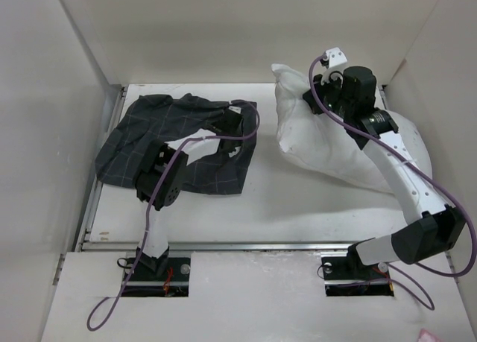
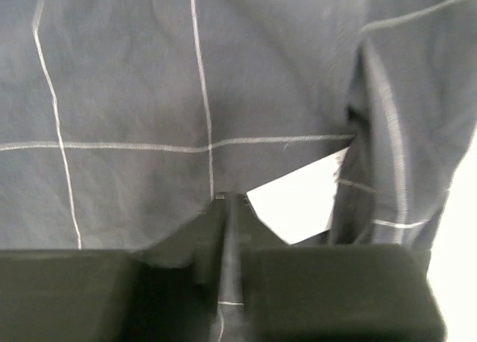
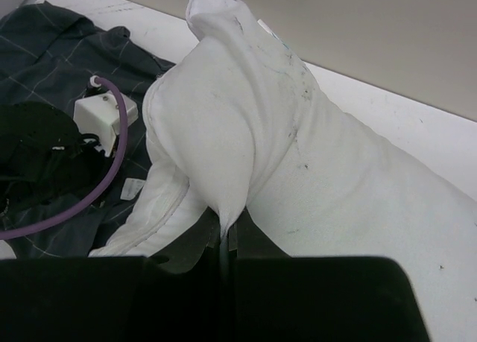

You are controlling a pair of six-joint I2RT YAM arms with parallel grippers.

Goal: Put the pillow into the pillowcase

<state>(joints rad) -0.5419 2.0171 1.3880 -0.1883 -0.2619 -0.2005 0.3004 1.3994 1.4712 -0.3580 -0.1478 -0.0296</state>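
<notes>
On the bench, your left fingers are just opening over the dark grid-patterned fabric pillowcase, your right fingers clamp the soft off-white pillow.

High top view over whole table; left wrist tight on pillowcase, right wrist on pillow with pillowcase at left.

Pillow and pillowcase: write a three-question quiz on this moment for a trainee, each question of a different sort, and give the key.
1. True or false: the pillow lies inside the pillowcase.
2. What is the right gripper shut on? A) the pillow B) the pillowcase C) nothing
3. Fill in: the left gripper is just opening over the ____.
Key: 1 false, the two lie apart on the table; 2 A; 3 pillowcase.
</notes>
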